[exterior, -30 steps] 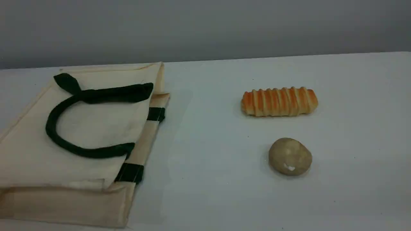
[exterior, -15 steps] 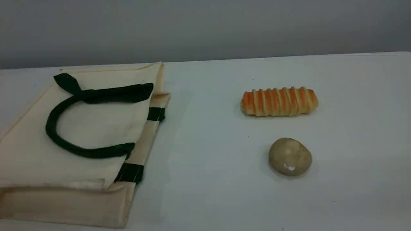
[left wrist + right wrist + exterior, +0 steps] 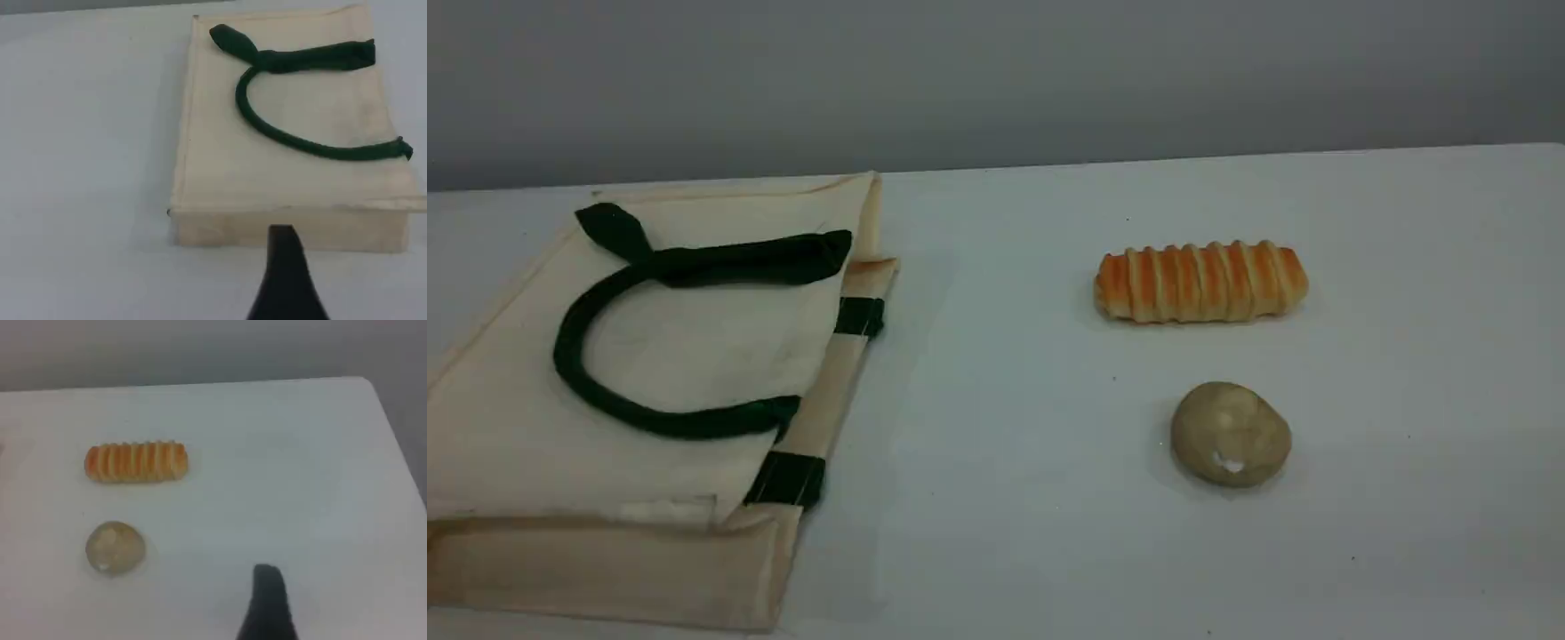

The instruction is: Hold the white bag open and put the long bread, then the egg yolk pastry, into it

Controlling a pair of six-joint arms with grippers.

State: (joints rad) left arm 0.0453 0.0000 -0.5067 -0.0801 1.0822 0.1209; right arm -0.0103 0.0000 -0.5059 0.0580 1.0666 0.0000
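Scene view pictures from one second ago and from now are almost the same: nothing on the table (image 3: 1005, 498) was moved, and no arm is seen there. From this it is judged that the task is not started; the first reach is still to be made.

The white bag (image 3: 685, 356) is lying flat on the left part of the table, its mouth closed, and its dark green handle (image 3: 569, 356) is resting in a loop on the upper panel. No content of the bag can be seen, and since it lies so flat it is judged to be empty. The long bread (image 3: 1200, 281) is lying crosswise on the right part, well apart from the bag. The egg yolk pastry (image 3: 1230, 434) is placed near it, on the side closer to the camera, not touching it.

In the left wrist view the left gripper (image 3: 283, 280) is held above the table just beside the folded edge of the bag. In the right wrist view the right gripper (image 3: 267, 600) is held over bare table, apart from both breads. Only one fingertip of each is shown; both are taken to be wide apart, with nothing held.
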